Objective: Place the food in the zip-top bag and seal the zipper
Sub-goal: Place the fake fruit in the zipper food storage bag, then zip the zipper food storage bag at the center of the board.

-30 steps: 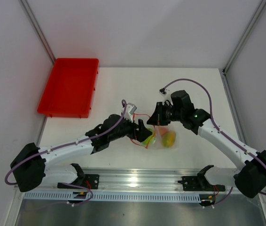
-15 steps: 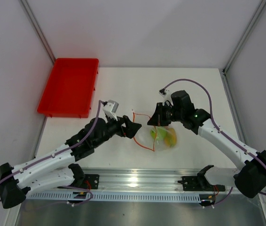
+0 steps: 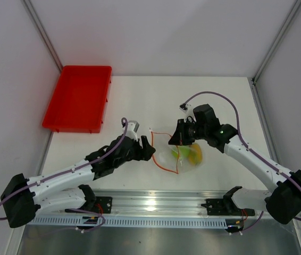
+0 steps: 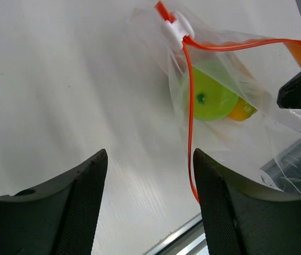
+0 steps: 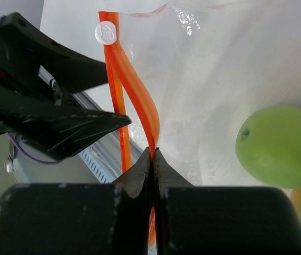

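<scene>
Jaws of the right gripper (image 5: 153,158) are pressed together on the orange-red zipper (image 5: 140,106), pinching the strip partway along its length. The left gripper (image 4: 149,212) has its jaws spread apart with nothing between them, only bare table (image 3: 156,101); it sits just left of the zip-top bag (image 4: 235,143), not touching it.

The bag lies near the middle of the table, between the two grippers, its clear film crinkled. Through the plastic the green fruit (image 5: 275,146) shows inside, with the yellow-orange fruit (image 3: 194,154) touching it on the right. The mouth gapes: the zipper bows outward in a loop toward the near edge.

A small white slider (image 5: 106,33) sits at the far end of the strip. Its face carries a raised mark, too blurred to read.

At the far left a red tray (image 3: 78,98) rests at the table's edge, well apart from the bag.
</scene>
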Controlling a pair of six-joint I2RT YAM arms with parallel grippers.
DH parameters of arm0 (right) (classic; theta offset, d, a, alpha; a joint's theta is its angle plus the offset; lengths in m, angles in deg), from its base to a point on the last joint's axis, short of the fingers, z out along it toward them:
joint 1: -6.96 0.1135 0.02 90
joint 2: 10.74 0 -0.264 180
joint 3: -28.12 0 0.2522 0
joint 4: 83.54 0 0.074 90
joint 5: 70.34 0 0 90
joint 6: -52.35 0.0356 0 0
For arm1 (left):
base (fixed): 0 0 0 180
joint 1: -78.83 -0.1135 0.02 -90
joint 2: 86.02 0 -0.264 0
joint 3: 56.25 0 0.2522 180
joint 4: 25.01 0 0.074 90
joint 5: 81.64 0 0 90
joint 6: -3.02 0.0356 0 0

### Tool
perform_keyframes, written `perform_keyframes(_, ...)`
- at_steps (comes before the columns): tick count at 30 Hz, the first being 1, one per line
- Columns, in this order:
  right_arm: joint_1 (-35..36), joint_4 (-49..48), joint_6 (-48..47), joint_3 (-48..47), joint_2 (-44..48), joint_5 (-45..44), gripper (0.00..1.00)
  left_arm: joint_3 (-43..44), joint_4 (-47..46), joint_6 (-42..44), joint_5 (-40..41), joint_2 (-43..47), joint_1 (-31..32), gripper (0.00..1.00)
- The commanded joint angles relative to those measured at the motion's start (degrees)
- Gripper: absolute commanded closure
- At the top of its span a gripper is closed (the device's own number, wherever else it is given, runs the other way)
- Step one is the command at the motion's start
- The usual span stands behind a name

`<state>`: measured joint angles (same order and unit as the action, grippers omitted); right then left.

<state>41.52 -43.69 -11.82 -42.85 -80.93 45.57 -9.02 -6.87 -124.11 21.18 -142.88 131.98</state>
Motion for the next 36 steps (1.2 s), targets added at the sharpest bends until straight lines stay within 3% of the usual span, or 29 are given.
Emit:
perform_keyframes(1, 0.24, 0.37, -0.78, -0.45, 2.25, -0.95, 1.00, 0.27, -4.37, -1.64, -2.70, -2.28, 0.29, 0.34)
perform_keyframes(10, 0.68, 0.98, -0.07, -2.64, 1.90, -2.44, 1.00, 3.96, -10.89, -1.37, -14.55, -9.58, 0.12, 0.76)
perform_keyframes(13, 1.64, 1.86, 0.10, -3.52, 2.34, -4.90, 1.00, 6.94, -7.73, -0.15, -15.89, -9.67, -0.84, 0.90)
perform_keyframes(14, 1.91, 2.04, 0.97, -3.70, 2.52, -5.95, 1.00, 8.87, -4.94, 0.47, -16.16, -9.67, -1.20, 0.99)
perform_keyframes(18, 4.88, 3.01, 4.05, -4.22, 3.31, -9.21, 1.00, 15.12, 2.72, 5.39, -17.29, -9.23, -3.31, 0.99)
perform_keyframes(28, 14.12, 1.34, 21.18, -4.75, 9.19, -24.14, 1.00, 30.15, 12.91, 20.15, -30.48, -8.88, -4.54, 0.99)
perform_keyframes(36, 15.09, -2.97, 34.81, 1.39, 12.54, -31.89, 1.00, 26.48, 12.58, 22.10, -37.69, -8.88, -4.98, 0.99)
